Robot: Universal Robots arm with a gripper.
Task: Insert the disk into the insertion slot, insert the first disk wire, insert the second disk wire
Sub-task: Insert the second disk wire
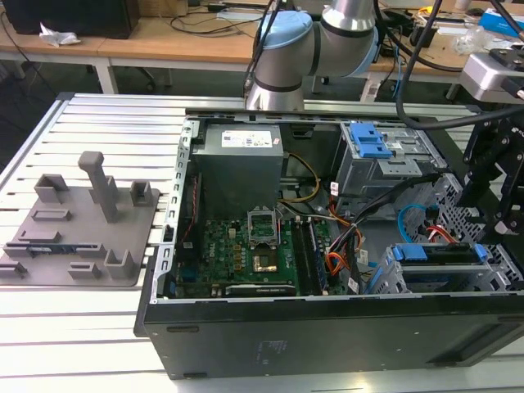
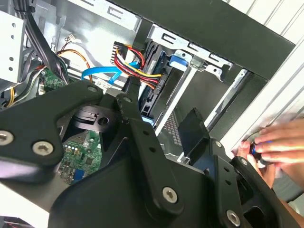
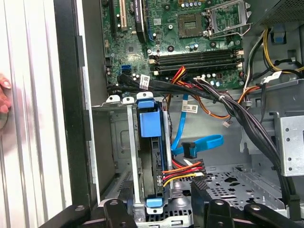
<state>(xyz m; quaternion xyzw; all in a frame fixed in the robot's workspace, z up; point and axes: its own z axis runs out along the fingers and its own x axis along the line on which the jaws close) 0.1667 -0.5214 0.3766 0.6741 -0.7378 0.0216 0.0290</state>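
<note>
Right now a big table [image 1: 98,123] of metal slats holds an open computer case [image 1: 327,327], lying on its side. Behind the case stands the robot arm [image 1: 282,49]. On the exterior view's left, a grey plastic block [image 1: 82,221] with pegs sits on the table, well apart from the case. Inside the case there is a green board [image 1: 246,246] and a tall cage [image 1: 368,143] with a blue latch.

The low grey slot [image 1: 385,274] is in the near corner on the exterior view's right. The disk [image 3: 153,128] is already in the slot, standing on its edge in its blue frame. A bunch of red, yellow and black wires [image 3: 183,170] runs to the end of the disk. A flat blue wire [image 3: 204,141] loops just beside it, and I cannot tell if its plug is pushed in.

The claw [image 2: 161,111] hangs over the slot with its fingers [image 2: 194,126] spread wide. It holds nothing.

A person's hands are over the table, apart from the case.
</note>
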